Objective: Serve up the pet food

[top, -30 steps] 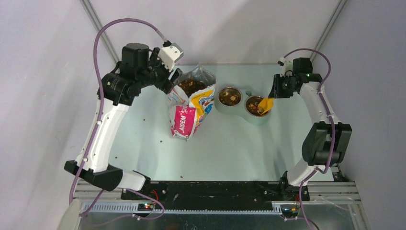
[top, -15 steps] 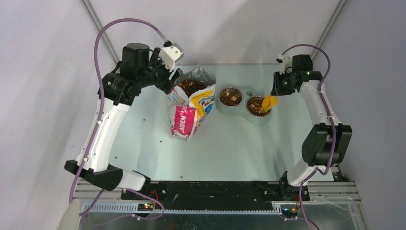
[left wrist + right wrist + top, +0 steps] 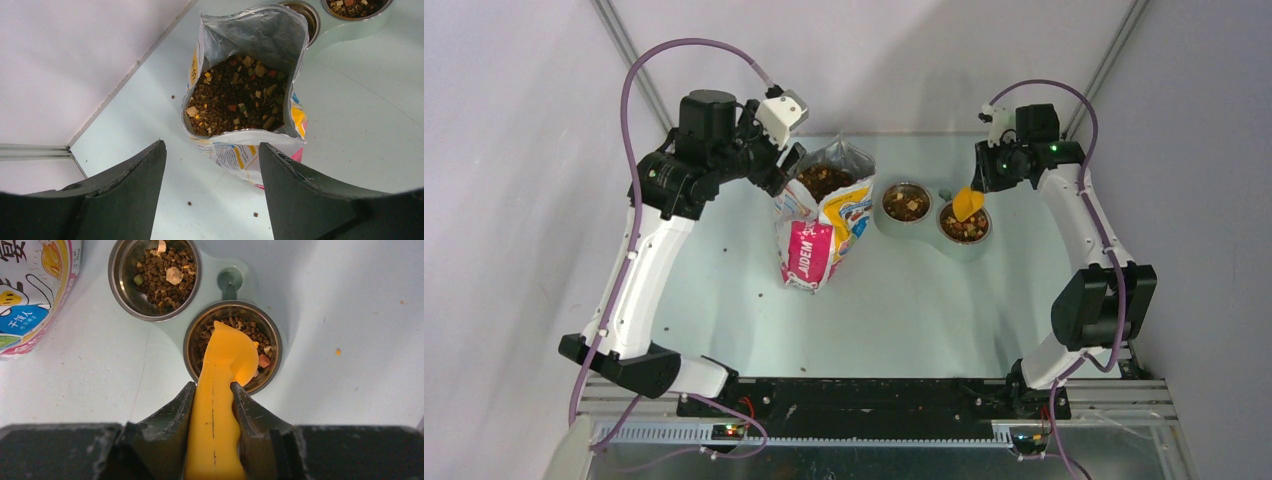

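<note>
Pet food [image 3: 237,97], dark brown kibble with tan bits, fills the open cat-print bag [image 3: 822,215] standing left of centre. More kibble lies in both steel bowls [image 3: 156,275] [image 3: 262,340] of the pale double feeder [image 3: 929,237]. My right gripper [image 3: 212,387] is shut on the handle of a yellow scoop [image 3: 220,370], whose bowl hangs over the right bowl, back side up, its inside hidden. My left gripper [image 3: 212,150] stands open just left of the bag's mouth, touching nothing.
A few stray kibble bits [image 3: 189,203] lie on the table near the bag, and orange crumbs [image 3: 338,351] lie right of the feeder. The back wall runs close behind the bag and the feeder.
My right arm has swung left and back, and the scoop has moved from the right bowl's right rim to above its upper left part. The left arm has not moved.
</note>
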You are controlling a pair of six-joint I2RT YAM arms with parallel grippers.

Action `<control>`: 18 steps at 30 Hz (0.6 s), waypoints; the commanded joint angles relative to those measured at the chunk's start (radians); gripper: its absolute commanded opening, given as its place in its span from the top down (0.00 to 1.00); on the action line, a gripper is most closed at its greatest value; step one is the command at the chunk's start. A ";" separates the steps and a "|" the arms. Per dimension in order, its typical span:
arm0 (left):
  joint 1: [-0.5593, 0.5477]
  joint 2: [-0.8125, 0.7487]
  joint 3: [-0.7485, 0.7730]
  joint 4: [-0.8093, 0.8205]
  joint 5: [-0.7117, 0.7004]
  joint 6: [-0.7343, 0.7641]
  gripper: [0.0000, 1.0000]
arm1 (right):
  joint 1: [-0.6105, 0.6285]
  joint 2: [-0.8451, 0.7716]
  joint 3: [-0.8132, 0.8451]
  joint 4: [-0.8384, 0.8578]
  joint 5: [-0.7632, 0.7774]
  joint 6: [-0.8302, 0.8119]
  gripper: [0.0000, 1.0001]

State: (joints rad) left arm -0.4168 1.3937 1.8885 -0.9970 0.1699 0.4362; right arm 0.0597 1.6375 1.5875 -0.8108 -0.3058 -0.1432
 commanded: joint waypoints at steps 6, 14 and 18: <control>-0.007 -0.006 -0.005 0.012 0.023 -0.009 0.25 | -0.014 -0.043 0.042 0.015 -0.020 -0.023 1.00; -0.007 0.001 -0.004 0.015 0.024 -0.013 0.25 | -0.066 -0.094 -0.001 -0.013 -0.079 -0.019 1.00; -0.007 0.016 0.024 0.023 0.037 -0.045 0.25 | -0.112 -0.110 -0.002 -0.025 -0.087 -0.010 1.00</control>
State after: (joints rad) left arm -0.4168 1.3956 1.8793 -0.9974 0.1757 0.4324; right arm -0.0105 1.5879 1.5826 -0.8349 -0.3630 -0.1581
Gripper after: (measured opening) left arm 0.750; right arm 0.303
